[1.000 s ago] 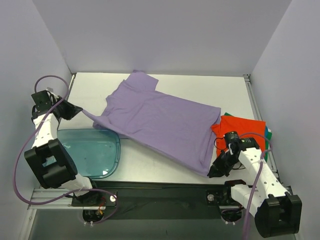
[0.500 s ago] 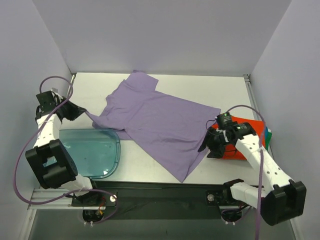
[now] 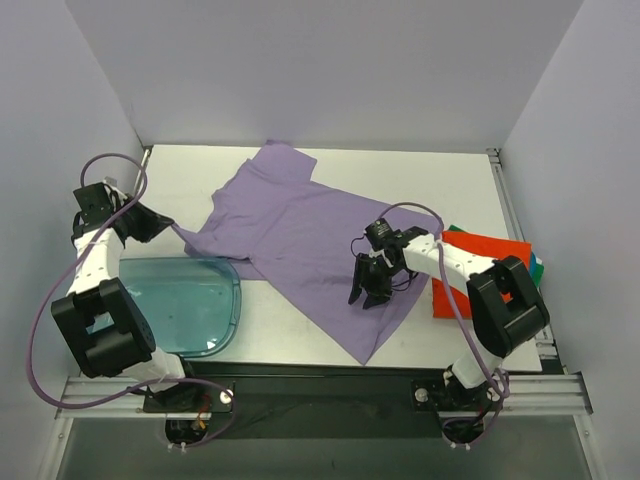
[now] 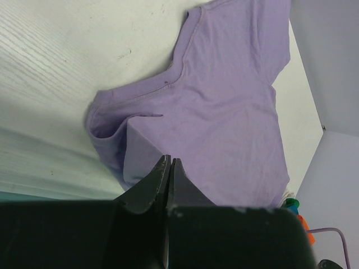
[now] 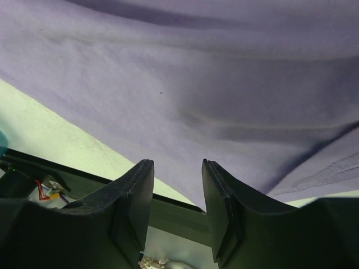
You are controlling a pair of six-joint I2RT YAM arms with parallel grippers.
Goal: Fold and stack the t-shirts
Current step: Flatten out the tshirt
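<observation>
Folding purple shirt (image 3: 300,228) | right gripper (image 3: 371,291) had swung hem inward and released, fingers spread empty, cloth just beneath | left gripper (image 3: 157,224) stayed clamped on sleeve | first fold likely laid

bare table (image 3: 410,178) open back right, lavender shirt (image 3: 290,230) hogging the middle, blue tray (image 3: 236,300) blocking front left, walls (image 3: 60,120) tight both sides

- your left arm stretches out to the far left; the left gripper (image 3: 165,224) is pinched tight on a sleeve of the lavender t-shirt (image 3: 300,230).
- your right arm bends inward; the right gripper (image 3: 366,294) points down, jaws apart.
</observation>
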